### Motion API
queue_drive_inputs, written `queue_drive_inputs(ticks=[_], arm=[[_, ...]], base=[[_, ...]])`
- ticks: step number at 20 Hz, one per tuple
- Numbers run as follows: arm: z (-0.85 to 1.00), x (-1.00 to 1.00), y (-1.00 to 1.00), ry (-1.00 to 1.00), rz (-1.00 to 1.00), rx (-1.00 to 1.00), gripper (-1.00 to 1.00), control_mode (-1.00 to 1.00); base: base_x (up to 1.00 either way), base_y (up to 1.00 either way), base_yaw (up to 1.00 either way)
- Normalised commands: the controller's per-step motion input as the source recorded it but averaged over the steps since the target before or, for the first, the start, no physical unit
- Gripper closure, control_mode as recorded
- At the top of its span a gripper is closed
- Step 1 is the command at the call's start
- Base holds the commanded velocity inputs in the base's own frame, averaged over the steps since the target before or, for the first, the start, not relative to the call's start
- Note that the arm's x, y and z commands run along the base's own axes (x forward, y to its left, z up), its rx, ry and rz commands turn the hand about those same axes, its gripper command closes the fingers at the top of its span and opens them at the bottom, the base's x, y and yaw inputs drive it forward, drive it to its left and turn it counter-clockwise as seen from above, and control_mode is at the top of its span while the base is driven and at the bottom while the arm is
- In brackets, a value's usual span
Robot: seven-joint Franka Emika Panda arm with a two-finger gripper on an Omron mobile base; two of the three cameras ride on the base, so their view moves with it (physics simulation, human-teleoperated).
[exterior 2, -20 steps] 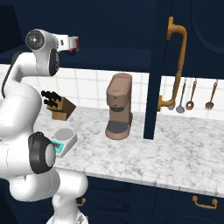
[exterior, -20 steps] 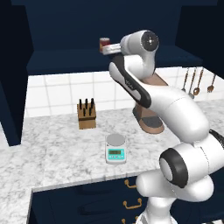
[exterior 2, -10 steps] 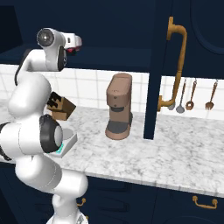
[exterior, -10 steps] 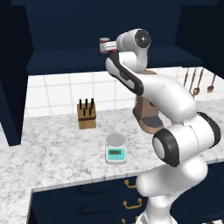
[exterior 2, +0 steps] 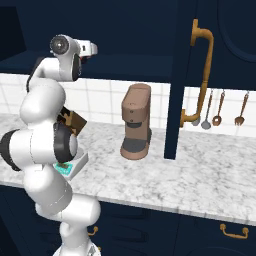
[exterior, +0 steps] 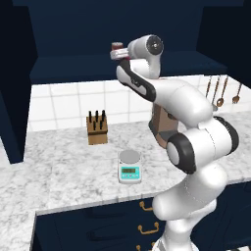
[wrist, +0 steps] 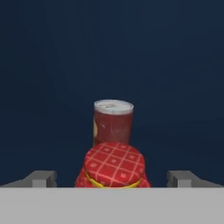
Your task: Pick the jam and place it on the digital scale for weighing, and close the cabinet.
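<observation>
- While sitting on the cabinet shelf between spread fingertips, unclamped: the jam, just ahead of a taller red can.
- Risks shoving jam into can if pushed deeper before closing.
- Reaches further into the cabinet than a second ago; digital scale unmoved, plate bare.

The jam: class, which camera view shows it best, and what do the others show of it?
The hand view: the jam sits centred between the open gripper tips, checked lid plain. The left base view shows a small dark-red speck by the hand; in the right base view I cannot make it out.
</observation>
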Motion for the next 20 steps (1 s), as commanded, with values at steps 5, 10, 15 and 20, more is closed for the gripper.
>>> queue_drive_inputs(ticks=[5,10,15,20], arm=[[-0.24,0.34,0.02,0.0,0.0,0.0,1.0,-1.0],[-0.06,0.23,0.12,0.0,0.0,0.0,1.0,-1.0],[-0.03,-0.53,0.0,-0.07,0.0,0.0,1.0,-1.0],[0.01,-0.95,0.01,-0.18,0.0,0.0,1.0,-1.0]], base=[[0.0,0.0,0.0],[0.0,0.0,0.0],[0.0,0.0,0.0],[0.0,0.0,0.0]])
